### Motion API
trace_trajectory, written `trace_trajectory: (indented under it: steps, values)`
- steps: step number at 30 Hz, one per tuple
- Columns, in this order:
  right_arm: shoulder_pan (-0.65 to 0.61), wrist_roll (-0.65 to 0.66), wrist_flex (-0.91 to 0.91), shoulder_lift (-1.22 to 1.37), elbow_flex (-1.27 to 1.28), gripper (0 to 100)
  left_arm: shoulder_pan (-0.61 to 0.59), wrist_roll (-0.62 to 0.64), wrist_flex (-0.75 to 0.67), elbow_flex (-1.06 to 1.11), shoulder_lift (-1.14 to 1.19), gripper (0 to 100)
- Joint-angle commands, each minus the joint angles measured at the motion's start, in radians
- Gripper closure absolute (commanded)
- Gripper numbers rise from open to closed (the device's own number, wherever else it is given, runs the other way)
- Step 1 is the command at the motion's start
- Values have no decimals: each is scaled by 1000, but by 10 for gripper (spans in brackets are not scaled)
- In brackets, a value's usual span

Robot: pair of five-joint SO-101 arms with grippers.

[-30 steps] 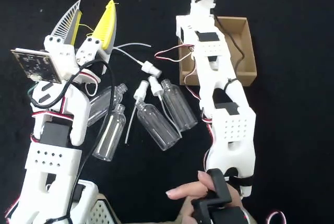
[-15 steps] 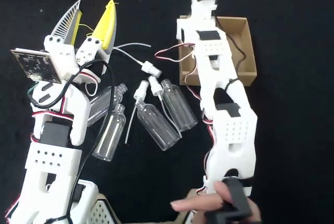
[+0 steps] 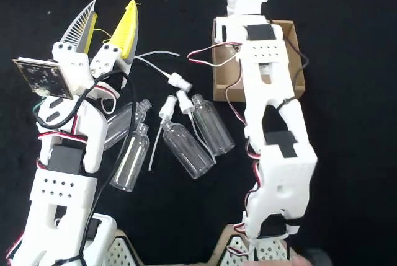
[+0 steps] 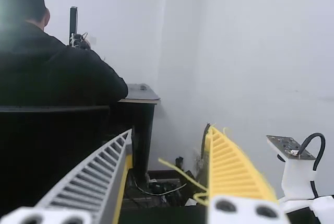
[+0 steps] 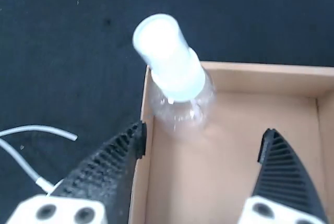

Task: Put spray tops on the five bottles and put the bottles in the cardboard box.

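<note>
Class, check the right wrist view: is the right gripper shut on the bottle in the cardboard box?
No: the right gripper stands wide open, touching the bottle on neither side.

No writing, label, brand, number or sign can be read in any view. Any print on the circuit board (image 3: 38, 78) at the left arm's wrist is too small to make out.
</note>
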Motion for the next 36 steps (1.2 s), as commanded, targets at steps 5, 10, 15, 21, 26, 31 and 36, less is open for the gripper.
trace_trajectory:
  steps: [5, 10, 15, 21, 26, 31, 36]
  values:
    - [64, 2, 218, -177, -64, 676, 1, 3, -21, -61, -5, 787]
    - [104, 2, 359, -225, -59, 677, 1, 3, -21, -62, -5, 787]
    - [69, 118, 526, -271, -61, 677, -5, 2, -21, -64, -6, 787]
    - [-18, 307, 718, -309, -53, 677, -8, 2, -21, -59, -6, 787]
    - [-86, 359, 824, -349, -45, 677, -47, 2, -25, -64, -6, 787]
    - [-133, 410, 776, -484, 150, 673, -93, 8, -23, -77, -8, 787]
    - [-218, 402, 497, -745, 575, 675, -96, 3, -21, -85, -8, 787]
